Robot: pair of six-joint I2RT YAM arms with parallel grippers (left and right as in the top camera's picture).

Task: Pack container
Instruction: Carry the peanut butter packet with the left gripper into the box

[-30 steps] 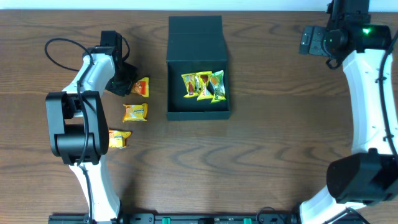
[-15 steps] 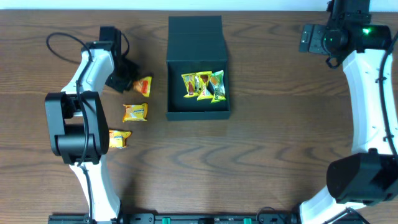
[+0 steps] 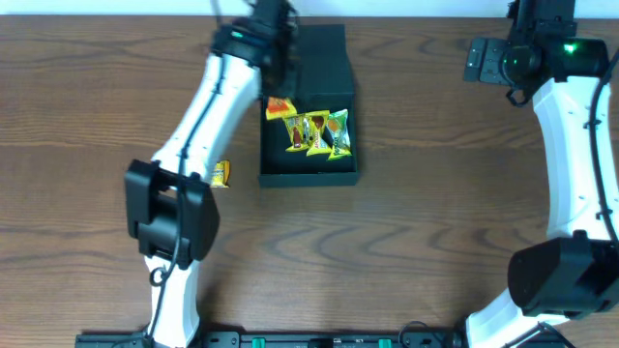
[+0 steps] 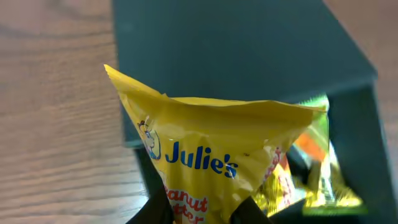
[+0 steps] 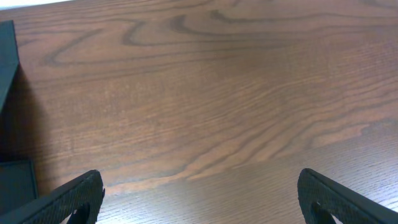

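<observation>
The dark teal container (image 3: pixel 307 176) stands open at table centre, its flap lid (image 3: pixel 319 58) laid back. Several snack packets (image 3: pixel 317 133) lie inside. My left gripper (image 3: pixel 278 89) is shut on a yellow Julie's peanut butter packet (image 3: pixel 280 107) and holds it over the container's left wall. In the left wrist view the packet (image 4: pixel 217 155) fills the frame, with the container's lid (image 4: pixel 236 50) behind it and the packets inside (image 4: pixel 311 180) at the right. My right gripper (image 5: pixel 199 208) is open and empty over bare wood at the far right, well away from the container.
One yellow packet (image 3: pixel 221 174) lies on the table left of the container, partly hidden under my left arm. The right arm (image 3: pixel 571 145) stands along the table's right side.
My left gripper has lifted the orange-yellow packet from the table's left side and swung right to the container's left wall. The right arm has not moved.
</observation>
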